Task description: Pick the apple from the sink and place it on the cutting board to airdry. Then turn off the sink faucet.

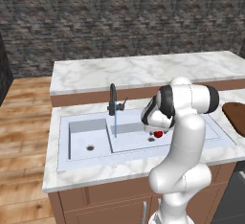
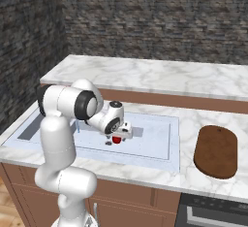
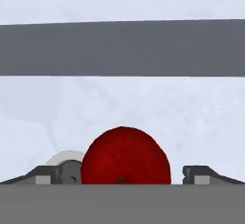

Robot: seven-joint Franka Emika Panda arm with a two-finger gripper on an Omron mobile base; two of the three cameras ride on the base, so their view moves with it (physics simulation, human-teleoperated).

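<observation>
Where gripper (image 3: 125, 180) straddles it, apple (image 3: 125, 157) gleams glossy red.

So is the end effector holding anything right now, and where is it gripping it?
Cannot tell: the end effector straddles the small glossy red apple in the sink, a visible gap on one side, so no confirmed hold.

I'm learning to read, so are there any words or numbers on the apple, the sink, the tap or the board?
None: no words, numbers, labels or signs can be read anywhere. The apple, sink, sink faucet and cutting board are all plain.
</observation>
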